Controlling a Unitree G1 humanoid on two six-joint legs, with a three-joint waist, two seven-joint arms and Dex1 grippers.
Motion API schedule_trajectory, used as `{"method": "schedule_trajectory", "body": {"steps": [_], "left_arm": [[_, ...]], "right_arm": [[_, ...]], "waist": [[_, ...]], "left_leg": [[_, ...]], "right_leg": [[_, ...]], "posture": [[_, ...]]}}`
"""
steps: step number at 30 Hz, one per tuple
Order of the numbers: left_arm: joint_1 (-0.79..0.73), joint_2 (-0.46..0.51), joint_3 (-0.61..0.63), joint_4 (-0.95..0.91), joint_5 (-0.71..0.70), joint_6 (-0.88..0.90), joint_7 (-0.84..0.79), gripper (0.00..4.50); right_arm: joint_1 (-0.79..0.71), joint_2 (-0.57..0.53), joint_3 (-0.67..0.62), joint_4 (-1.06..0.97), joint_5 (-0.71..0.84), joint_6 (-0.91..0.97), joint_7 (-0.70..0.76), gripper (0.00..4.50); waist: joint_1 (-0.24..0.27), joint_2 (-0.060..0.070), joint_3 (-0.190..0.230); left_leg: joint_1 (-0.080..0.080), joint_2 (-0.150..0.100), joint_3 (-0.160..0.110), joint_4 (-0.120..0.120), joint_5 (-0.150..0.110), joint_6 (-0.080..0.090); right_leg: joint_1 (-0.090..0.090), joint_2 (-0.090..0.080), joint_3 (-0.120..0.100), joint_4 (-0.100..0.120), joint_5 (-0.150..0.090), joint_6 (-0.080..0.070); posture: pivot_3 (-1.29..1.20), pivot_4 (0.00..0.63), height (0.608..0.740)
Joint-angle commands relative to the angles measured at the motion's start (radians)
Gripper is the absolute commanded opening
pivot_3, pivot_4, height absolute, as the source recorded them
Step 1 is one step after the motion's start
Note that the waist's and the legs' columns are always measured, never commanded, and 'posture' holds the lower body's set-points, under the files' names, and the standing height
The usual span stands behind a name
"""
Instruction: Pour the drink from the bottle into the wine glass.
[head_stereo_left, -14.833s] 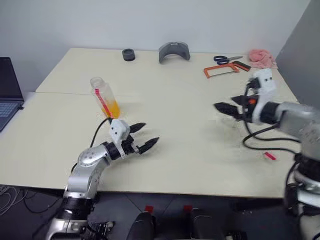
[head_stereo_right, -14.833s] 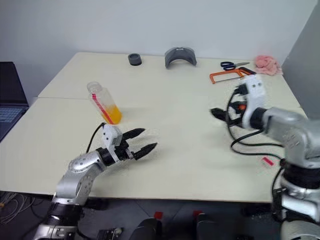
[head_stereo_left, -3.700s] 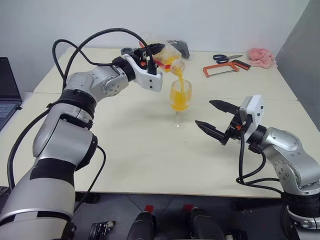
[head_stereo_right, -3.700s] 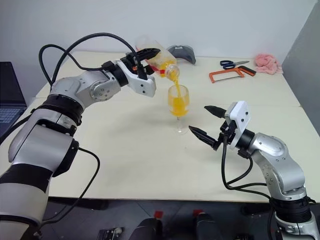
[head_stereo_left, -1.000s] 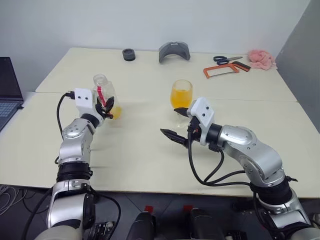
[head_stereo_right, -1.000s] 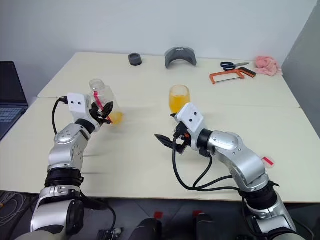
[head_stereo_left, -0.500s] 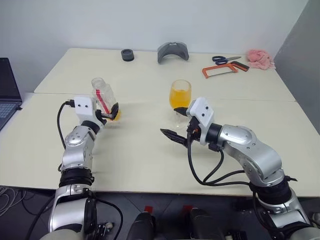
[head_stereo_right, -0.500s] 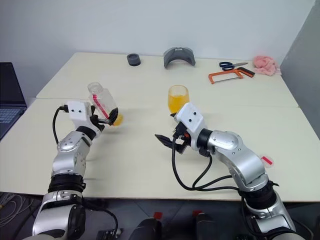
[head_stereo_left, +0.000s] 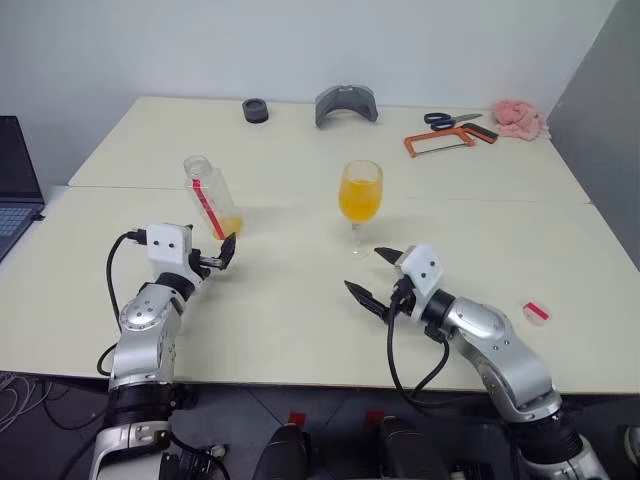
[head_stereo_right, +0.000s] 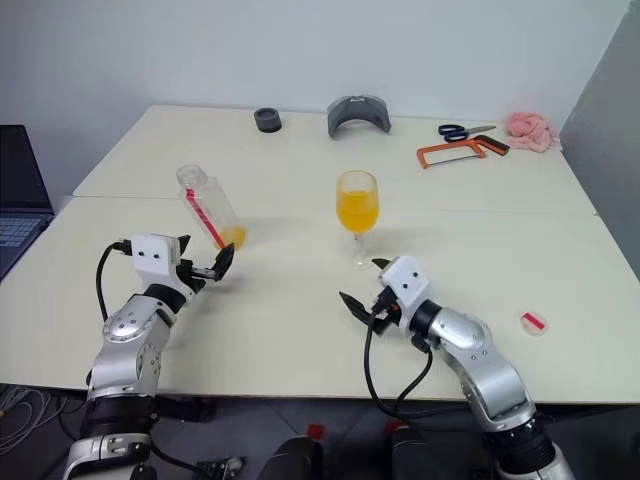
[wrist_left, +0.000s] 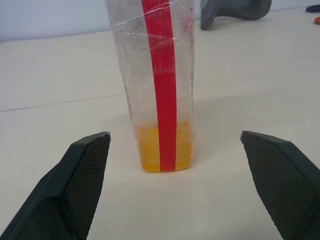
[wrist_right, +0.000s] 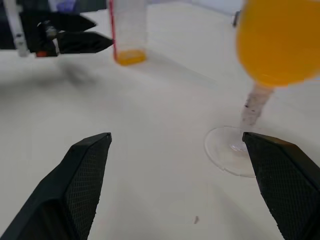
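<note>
The bottle stands upright and uncapped on the table, clear with a red stripe and a little orange drink at its bottom. My left gripper is open just in front of it, its fingers apart from the bottle on both sides. The wine glass stands mid-table, its bowl nearly full of orange drink. My right gripper is open, low over the table in front of the glass's foot, holding nothing.
At the back lie a black ring, a grey curved piece, scissors, an orange hacksaw and a pink cloth. A small red and white piece lies at the right. A laptop sits far left.
My left gripper opened off the bottle and drew back toward me, leaving it standing. My right gripper sank lower and pulled back toward the table's front edge.
</note>
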Motion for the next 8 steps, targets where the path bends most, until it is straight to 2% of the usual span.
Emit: {"method": "schedule_trajectory", "body": {"steps": [1, 8], "left_arm": [[0.057, -0.013, 0.017, -0.149, -0.034, 0.057, 0.021, 4.48], [0.136, -0.047, 0.018, -0.254, -0.038, 0.072, 0.039, 4.48]], "right_arm": [[0.05, 0.057, -0.091, 0.033, -0.019, -0.135, -0.089, 4.5], [0.076, 0.136, -0.124, 0.125, -0.068, -0.257, -0.162, 4.5]], "waist": [[0.0, 0.0, 0.0], [0.0, 0.0, 0.0]], "left_leg": [[0.0, 0.0, 0.0, 0.0, 0.0, 0.0], [0.004, 0.0, 0.004, -0.004, 0.0, 0.0]], "right_leg": [[0.0, 0.0, 0.0, 0.0, 0.0, 0.0], [0.0, 0.001, 0.002, 0.0, 0.0, 0.0]], "posture": [[0.0, 0.15, 0.74], [0.0, 0.15, 0.74]]}}
